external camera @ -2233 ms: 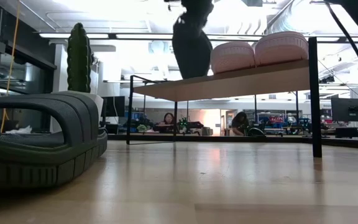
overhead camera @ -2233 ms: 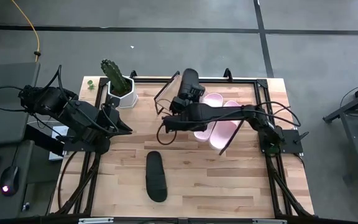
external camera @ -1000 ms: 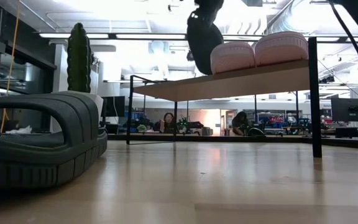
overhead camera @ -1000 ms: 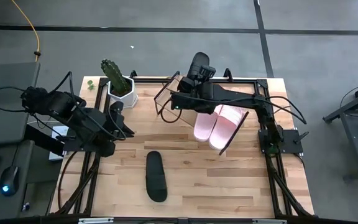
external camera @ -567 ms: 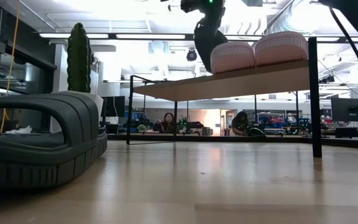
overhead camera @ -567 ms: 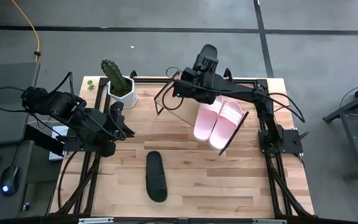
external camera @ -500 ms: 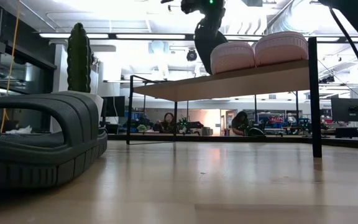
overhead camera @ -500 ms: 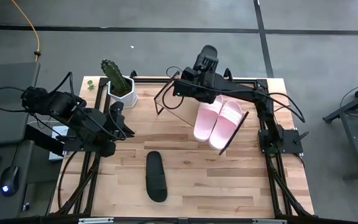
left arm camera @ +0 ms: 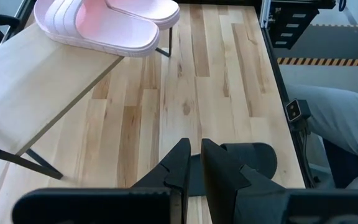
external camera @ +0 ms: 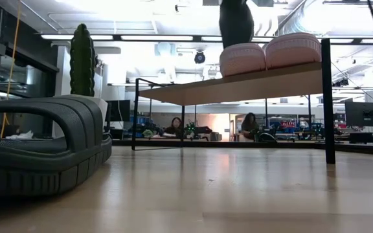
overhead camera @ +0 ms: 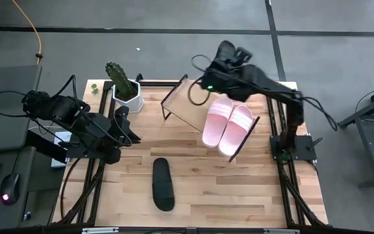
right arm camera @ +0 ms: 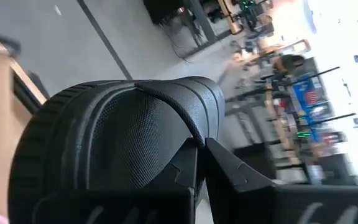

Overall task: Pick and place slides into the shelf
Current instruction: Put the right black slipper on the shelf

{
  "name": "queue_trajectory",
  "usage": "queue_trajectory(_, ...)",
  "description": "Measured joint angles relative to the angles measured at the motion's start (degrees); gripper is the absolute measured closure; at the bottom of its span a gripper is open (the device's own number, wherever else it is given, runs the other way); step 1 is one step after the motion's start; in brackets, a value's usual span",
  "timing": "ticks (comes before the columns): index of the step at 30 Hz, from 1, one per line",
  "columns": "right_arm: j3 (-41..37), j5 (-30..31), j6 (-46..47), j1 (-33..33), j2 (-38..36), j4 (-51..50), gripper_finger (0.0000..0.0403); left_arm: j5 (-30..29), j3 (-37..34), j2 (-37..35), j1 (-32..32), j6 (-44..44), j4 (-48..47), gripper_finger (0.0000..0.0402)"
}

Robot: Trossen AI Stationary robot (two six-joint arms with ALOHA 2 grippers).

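My right gripper [overhead camera: 221, 65] is shut on a black slide [overhead camera: 228, 51], raised high over the far edge of the table beyond the shelf [overhead camera: 186, 104]. In the low view this slide [external camera: 236, 22] hangs above the two pink slides [external camera: 269, 53]. Both pink slides [overhead camera: 228, 124] lie side by side on the right half of the slanted board. The other black slide [overhead camera: 163, 184] lies sole-down on the tabletop, near the front. My left gripper [overhead camera: 131, 133] waits shut at the table's left side; its wrist view shows that slide [left arm camera: 255, 159] beyond the fingers. My right gripper [right arm camera: 200, 148] pinches the black slide by the edge of its wide strap [right arm camera: 190, 132], one finger on each face of the strap. The slide is lifted clear of everything and stands on end in the low view, over the pink slides.
A cactus in a white pot [overhead camera: 124, 89] stands at the table's far left corner, beside the shelf. The left half of the shelf board [left arm camera: 39, 81] is bare. Bare tabletop [overhead camera: 239, 188] lies right of the black slide. People sit in the room behind [external camera: 250, 125].
My right gripper has carried the black slide from over the shelf's left half toward the table's far edge and to the right, rising and turning as it went. The slide now hangs higher, above the pink slides. The left arm has kept still.
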Motion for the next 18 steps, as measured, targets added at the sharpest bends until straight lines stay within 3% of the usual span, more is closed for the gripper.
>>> queue_trajectory(6, -5.3, -3.5, 4.2, 1.1, -9.4, 0.1, 0.0403, -0.8, 0.0, 0.0, 0.0, 0.0, 0.0, 0.0371)
queue_trajectory(14, -31.5, -4.2, 16.1, 1.4, -24.5, -0.1, 0.0403, -1.4, 0.0, 0.0, 0.0, 0.0, 0.1, 0.0371)
queue_trajectory(18, -39.0, -4.1, 20.3, 1.4, -27.3, 0.0, 0.0403, -1.6, 0.0, 0.0, 0.0, 0.0, 0.4, 0.0371)
